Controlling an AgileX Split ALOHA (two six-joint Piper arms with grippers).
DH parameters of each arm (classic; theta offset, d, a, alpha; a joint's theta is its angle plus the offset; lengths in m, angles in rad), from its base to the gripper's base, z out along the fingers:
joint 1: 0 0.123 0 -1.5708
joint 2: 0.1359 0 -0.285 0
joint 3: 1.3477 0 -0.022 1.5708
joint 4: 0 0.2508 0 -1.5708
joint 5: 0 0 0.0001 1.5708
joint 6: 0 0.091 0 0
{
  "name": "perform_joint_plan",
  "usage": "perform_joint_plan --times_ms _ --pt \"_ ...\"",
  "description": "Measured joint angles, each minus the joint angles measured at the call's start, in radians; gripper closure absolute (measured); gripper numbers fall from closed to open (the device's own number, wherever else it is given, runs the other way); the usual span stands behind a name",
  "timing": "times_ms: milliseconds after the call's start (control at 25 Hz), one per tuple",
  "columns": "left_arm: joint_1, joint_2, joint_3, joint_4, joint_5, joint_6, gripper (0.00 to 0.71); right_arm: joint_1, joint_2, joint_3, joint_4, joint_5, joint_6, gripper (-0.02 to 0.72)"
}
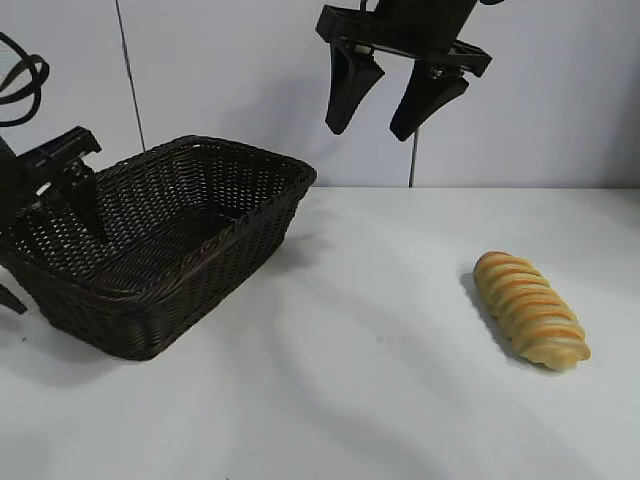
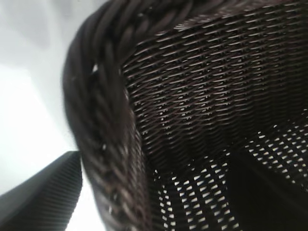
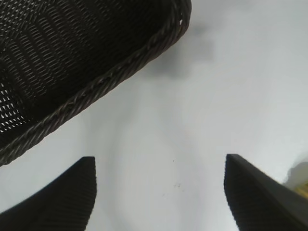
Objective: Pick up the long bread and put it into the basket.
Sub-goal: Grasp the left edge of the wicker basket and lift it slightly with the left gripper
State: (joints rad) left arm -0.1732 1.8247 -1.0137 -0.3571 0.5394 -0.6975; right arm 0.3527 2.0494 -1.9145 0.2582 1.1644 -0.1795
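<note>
The right hand (image 1: 378,118) hangs high above the white counter (image 1: 380,360), its two dark fingers spread wide and pointing downward with nothing between them. The long bread (image 1: 530,309) lies flat on the counter well below this hand and off toward the exterior view's right side, apart from both fingers. In the right wrist view only a yellowish sliver of the loaf (image 3: 301,175) shows just beyond one finger (image 3: 262,195), while bare counter fills the gap between the fingers.

The basket (image 1: 215,155) stands on the counter below and to the left of the right hand, well apart from the bread. Its braided rim crosses the far corner of the right wrist view.

The left hand (image 1: 40,225) is at the basket's left end, straddling the wall there: in the left wrist view one finger (image 2: 45,197) sits outside the braided rim (image 2: 96,134), just beside it, and a dark shape inside the basket appears to be the other. So its fingers stand apart, with the basket wall between them; whether they press on the wicker cannot be told.
</note>
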Motion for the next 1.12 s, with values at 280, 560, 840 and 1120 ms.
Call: perform_joint_plan --times_ms 280,560,840,1120 --pt "0.000 0.009 0.000 0.003 0.001 0.000 0.303 0.000 0.000 0.000 0.000 0.000 0.000 0.167" --pt "0.000 0.043 0.000 0.003 0.039 0.000 0.469 0.000 0.000 0.000 0.000 0.004 0.000 0.167" --pt "0.000 0.043 -0.001 -0.007 0.025 -0.005 0.609 0.000 0.000 0.000 -0.001 0.014 0.000 0.167" --pt "0.000 0.043 -0.003 -0.022 0.043 -0.007 0.609 0.000 0.000 0.000 -0.001 0.014 0.000 0.167"
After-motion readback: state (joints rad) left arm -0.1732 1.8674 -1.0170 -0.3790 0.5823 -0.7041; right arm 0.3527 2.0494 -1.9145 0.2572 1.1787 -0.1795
